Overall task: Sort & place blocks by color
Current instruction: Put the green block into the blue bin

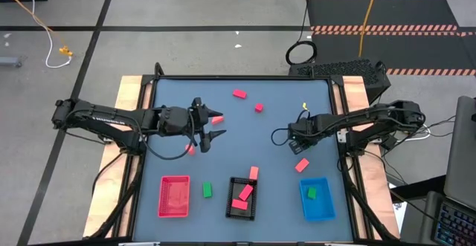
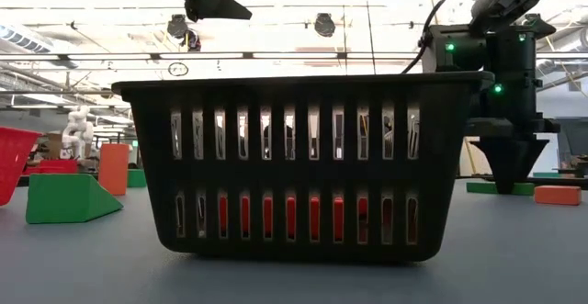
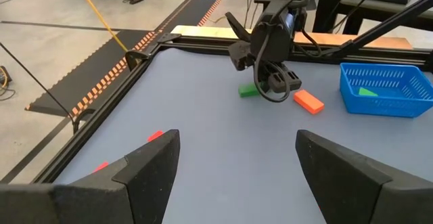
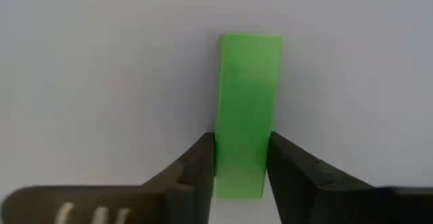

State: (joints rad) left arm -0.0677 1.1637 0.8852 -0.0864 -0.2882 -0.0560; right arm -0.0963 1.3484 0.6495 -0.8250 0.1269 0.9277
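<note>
A green block (image 4: 248, 109) is shown lying on the table (image 1: 245, 138) right of centre, near a salmon block (image 3: 308, 101) and the blue tray (image 1: 317, 201), which already holds one green piece. It is bracketed, apparently pinched, by the right gripper (image 4: 241, 166). The left gripper (image 3: 230, 160) is held spread and empty over mid-table. A shallow end grip is judged risky: the block may pivot or be dropped in transit

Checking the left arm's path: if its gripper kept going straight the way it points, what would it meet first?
Probably the right gripper, straight ahead of the open left gripper over bare table; depth is uncertain.
</note>
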